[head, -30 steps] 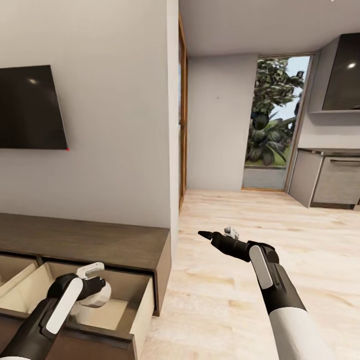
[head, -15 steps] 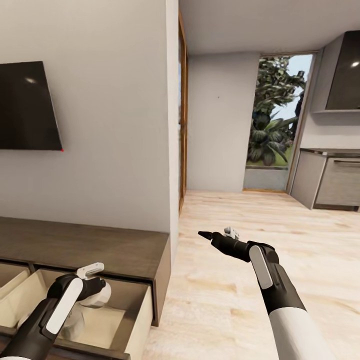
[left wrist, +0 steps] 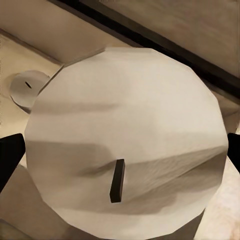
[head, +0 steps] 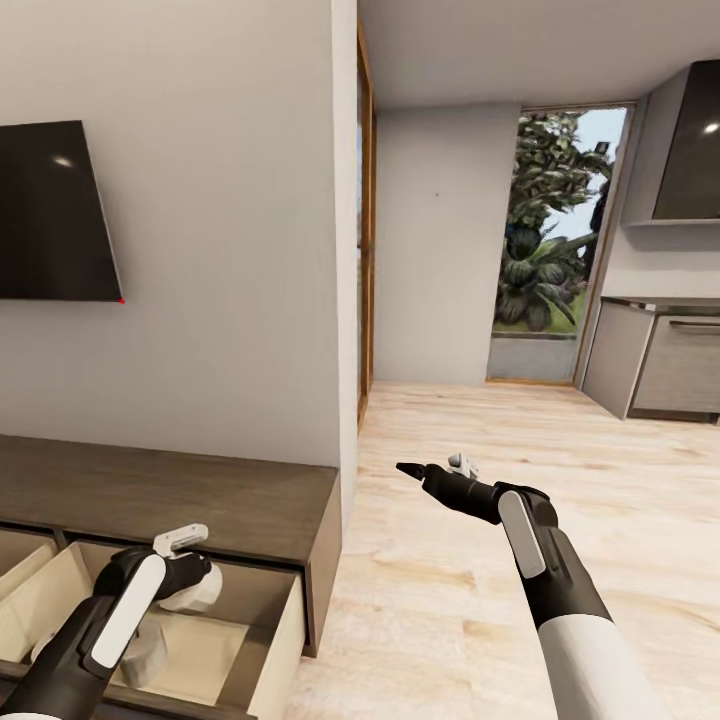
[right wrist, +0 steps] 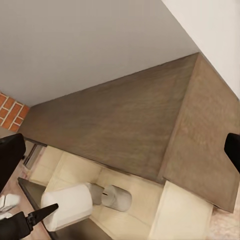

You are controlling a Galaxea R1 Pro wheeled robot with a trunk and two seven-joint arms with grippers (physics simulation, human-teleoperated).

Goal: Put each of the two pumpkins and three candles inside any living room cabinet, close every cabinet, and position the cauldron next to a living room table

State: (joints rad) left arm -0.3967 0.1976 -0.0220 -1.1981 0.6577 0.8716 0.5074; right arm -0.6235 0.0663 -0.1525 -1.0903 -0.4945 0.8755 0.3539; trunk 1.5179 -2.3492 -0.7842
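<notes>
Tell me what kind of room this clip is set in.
Most likely a home living room: a wall-mounted TV above a low brown cabinet with open drawers, wood flooring, and grey kitchen units beyond.

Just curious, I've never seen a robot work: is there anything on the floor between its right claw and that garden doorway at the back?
No. In the head view, only bare pale wood floor stretches from the right gripper to the doorway.
</notes>
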